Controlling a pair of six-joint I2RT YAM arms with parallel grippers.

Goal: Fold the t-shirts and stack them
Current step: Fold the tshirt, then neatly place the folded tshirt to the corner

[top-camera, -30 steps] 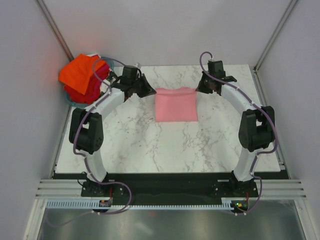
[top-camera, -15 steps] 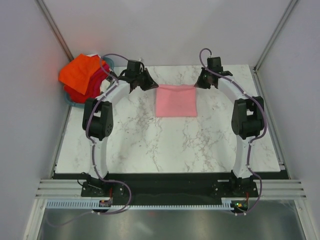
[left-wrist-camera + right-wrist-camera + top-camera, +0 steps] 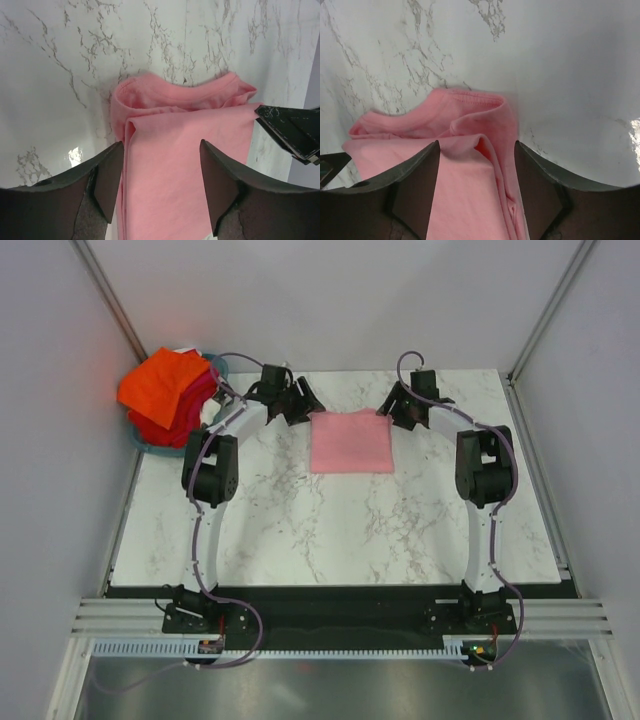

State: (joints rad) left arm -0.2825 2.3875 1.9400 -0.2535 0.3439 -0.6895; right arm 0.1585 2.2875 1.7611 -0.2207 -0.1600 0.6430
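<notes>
As I look through the two wrist cameras, I see that both claws are spread and pinch nothing. The left claw [image 3: 160, 146] holds its two fingers apart above the folded light pink t-shirt [image 3: 350, 442], and the collar end of the shirt lies just ahead of its fingertips. The right claw [image 3: 476, 146] stands the same way, with the folded collar edge between its fingers and a little ahead of them. From above, the pink shirt lies flat on the marble table [image 3: 300, 520] between the two claws, one at each far corner. Well apart from the left claw, on its outer side, an orange t-shirt [image 3: 160, 380] lies on a red t-shirt [image 3: 160, 428] in the teal basket [image 3: 222, 365].
</notes>
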